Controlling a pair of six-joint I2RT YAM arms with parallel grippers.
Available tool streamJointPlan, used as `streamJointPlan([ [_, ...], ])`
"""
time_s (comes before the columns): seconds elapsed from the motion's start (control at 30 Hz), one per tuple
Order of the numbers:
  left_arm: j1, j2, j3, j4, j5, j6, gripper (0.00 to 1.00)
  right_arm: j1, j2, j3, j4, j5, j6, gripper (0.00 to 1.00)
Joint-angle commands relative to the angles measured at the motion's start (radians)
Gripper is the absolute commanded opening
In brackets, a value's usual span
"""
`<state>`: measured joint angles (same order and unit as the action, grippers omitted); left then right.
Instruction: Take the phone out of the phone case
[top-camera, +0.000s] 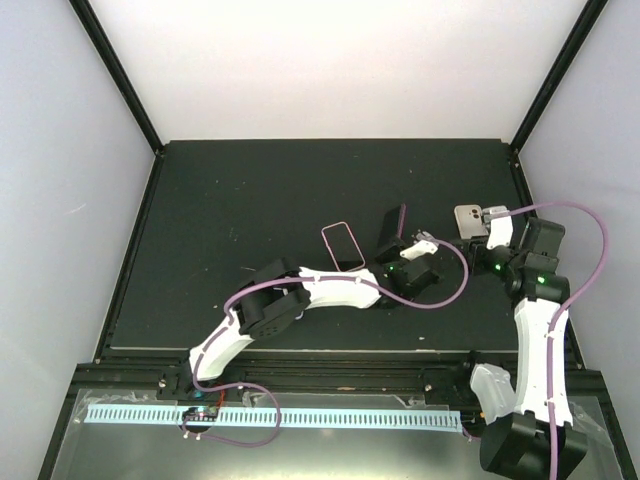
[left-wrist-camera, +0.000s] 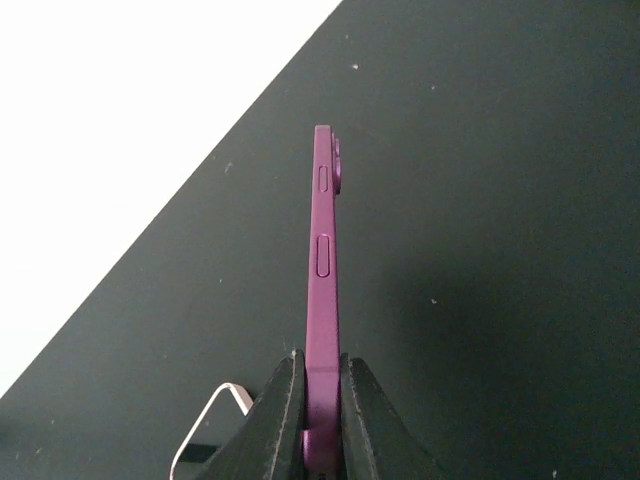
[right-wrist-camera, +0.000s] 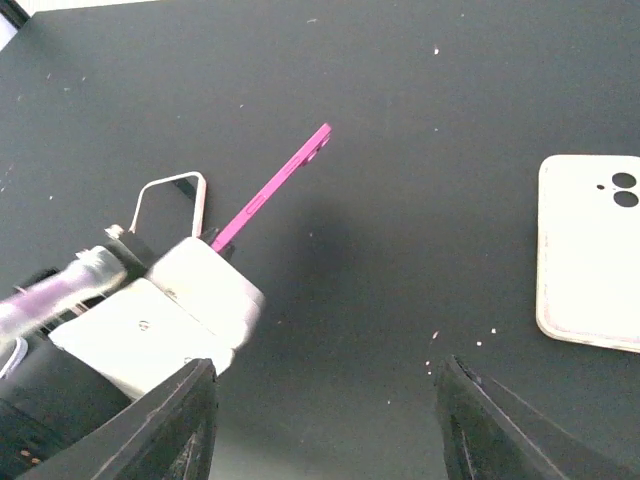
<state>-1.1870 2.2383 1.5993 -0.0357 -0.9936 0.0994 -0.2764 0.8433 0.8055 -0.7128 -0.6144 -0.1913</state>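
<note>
Dark tabletop; left pincer pinching phone across its faces, edge-up. Stiff, slick, probably light: grip firm. Right pincer spread, empty. Case lies apart.

Lower end of phone hidden between left hand fingers, cut by bottom edge. Pink-rimmed case mostly out of frame. White slab cropped at right edge. Cable blurred.
</note>
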Motion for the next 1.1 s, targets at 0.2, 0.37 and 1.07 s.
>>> streamJointPlan([
  [0.2, -0.007, 0.227, 0.381, -0.401, -0.123, -0.185, 0.02, -0.001, -0.025, -0.009, 0.139, 0.046, 0.108, 0.59],
  [0.37, 0.034, 0.246, 0.392, -0.517, -0.035, -0.299, 0.01, -0.001, -0.033, -0.015, 0.149, 0.066, 0.112, 0.59],
  [1.07, 0.124, 0.270, 0.373, -0.673, 0.274, -0.519, 0.03, -0.001, -0.006, -0.016, 0.147, 0.073, 0.116, 0.57],
])
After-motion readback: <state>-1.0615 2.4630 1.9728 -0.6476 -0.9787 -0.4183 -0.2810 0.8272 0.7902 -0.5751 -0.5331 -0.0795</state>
